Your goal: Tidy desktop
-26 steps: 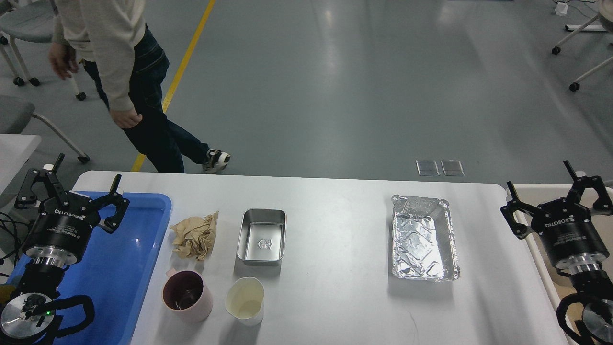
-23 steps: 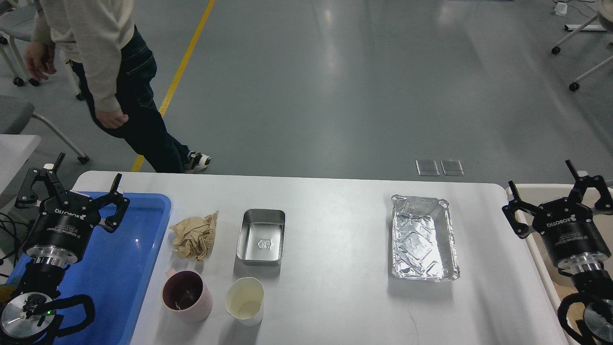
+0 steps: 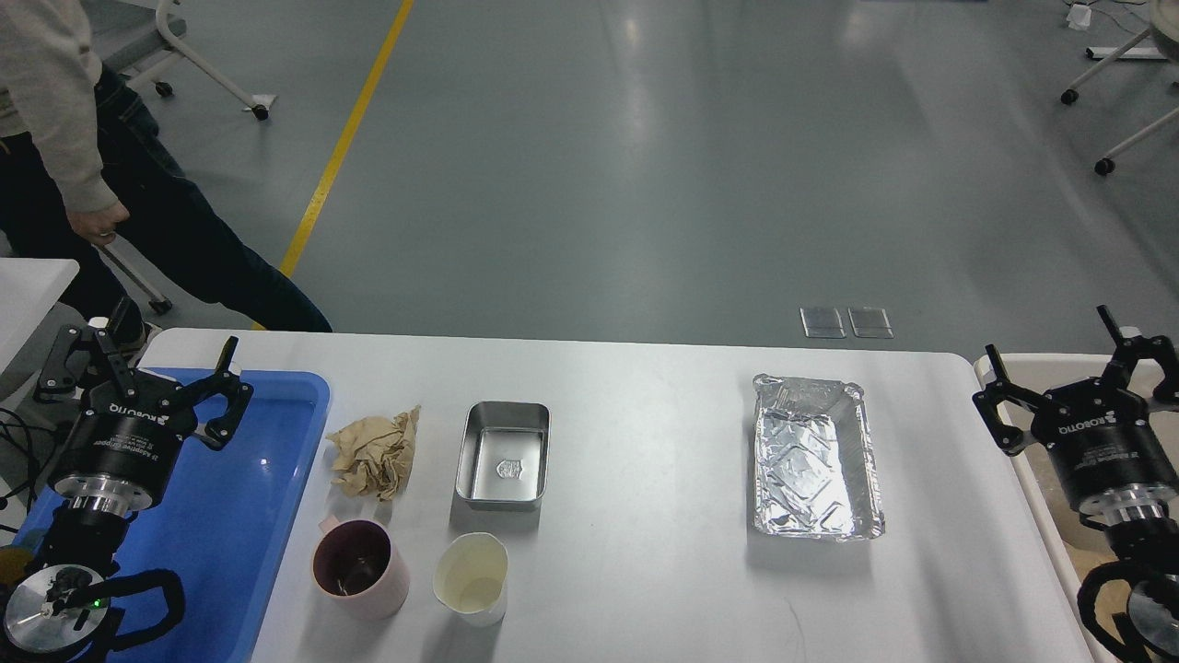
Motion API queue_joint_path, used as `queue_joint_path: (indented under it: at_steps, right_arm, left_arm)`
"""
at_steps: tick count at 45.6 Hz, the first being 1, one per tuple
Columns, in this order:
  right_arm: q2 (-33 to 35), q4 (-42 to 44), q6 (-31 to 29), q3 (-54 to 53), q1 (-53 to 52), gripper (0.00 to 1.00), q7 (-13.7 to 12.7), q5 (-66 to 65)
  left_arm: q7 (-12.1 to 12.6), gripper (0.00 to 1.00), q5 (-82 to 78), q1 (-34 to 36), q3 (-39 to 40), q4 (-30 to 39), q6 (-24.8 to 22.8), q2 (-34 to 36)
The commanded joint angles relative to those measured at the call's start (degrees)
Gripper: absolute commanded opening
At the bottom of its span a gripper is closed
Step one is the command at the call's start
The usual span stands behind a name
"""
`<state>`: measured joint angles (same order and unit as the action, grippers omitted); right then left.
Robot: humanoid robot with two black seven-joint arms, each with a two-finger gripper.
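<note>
glossy white desktop point(image 3: 645, 589) | crumpled brown paper point(image 3: 373, 453) | creased foil tray point(image 3: 814, 458)

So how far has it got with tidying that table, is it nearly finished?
Barely started, it seems. Nothing looks put away: the crumpled paper, metal tin, pink mug, cream cup and foil tray all sit on the desktop. The left gripper and right gripper are open, holding nothing. Everything is left.

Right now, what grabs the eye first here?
The crinkled foil tray shines alone on the right of the desktop. Left of centre cluster a steel tin, crumpled brown paper, a pink mug and a cream cup. A blue tray flanks them.
</note>
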<state>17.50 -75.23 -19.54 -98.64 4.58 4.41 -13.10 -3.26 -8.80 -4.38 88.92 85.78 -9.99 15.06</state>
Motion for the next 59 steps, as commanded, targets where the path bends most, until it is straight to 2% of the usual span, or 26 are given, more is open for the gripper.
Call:
queue_joint_path:
  at_steps: [1, 10, 17, 23, 29, 31, 37, 46, 50, 59]
  right_arm:
    - [-0.10, 0.34, -0.58, -1.73, -0.01, 1.00, 0.08, 0.00]
    - [0.08, 0.43, -6.03, -2.08, 0.61, 1.00, 0.08, -0.09]
    - [-0.36, 0.52, -5.95, -2.08, 0.78, 1.00, 0.17, -0.18]
    - [-0.45, 0.52, -4.28, -1.82, 0.70, 1.00, 0.17, -0.35]
    - [0.08, 0.61, -2.79, -1.64, 0.70, 1.00, 0.17, -4.82]
    - [-0.27, 1.22, -2.52, -1.64, 0.70, 1.00, 0.17, -11.22]
    - [-0.36, 4.38, -2.43, -1.82, 0.52, 1.00, 0.25, -16.61]
    - [-0.45, 6.85, -2.17, -1.91, -0.01, 1.00, 0.34, -18.11]
    - [-0.45, 7.11, -2.17, -1.91, -0.18, 1.00, 0.25, -18.11]
    - [-0.01, 7.11, -2.52, -1.73, -0.18, 1.00, 0.25, -18.11]
  left_arm:
    - [-0.78, 0.96, -0.07, 0.07, -0.15, -0.09, -1.53, -0.11]
    - [-1.14, 0.96, -1.21, -0.63, -0.24, -0.88, -0.65, -4.16]
    - [-1.14, 0.93, -10.34, -2.56, 0.02, -0.70, -0.21, -4.86]
    - [-0.43, 0.93, -16.06, -4.40, -0.06, 1.84, 2.60, -3.46]
    - [2.02, 0.94, -16.51, -6.69, -1.20, 4.92, 3.39, 3.74]
    - [3.52, 0.94, -16.51, -6.96, -1.47, 5.10, 3.92, 8.83]
    - [3.70, 0.96, -16.51, -6.96, -1.56, 5.27, 4.01, 15.87]
    - [3.44, 0.96, -16.60, -6.96, -3.14, 5.54, 3.84, 25.80]
    - [3.35, 0.96, -16.59, -6.87, -3.49, 5.54, 3.75, 28.01]
    - [3.35, 0.96, -16.60, -6.78, -3.49, 5.54, 3.66, 28.27]
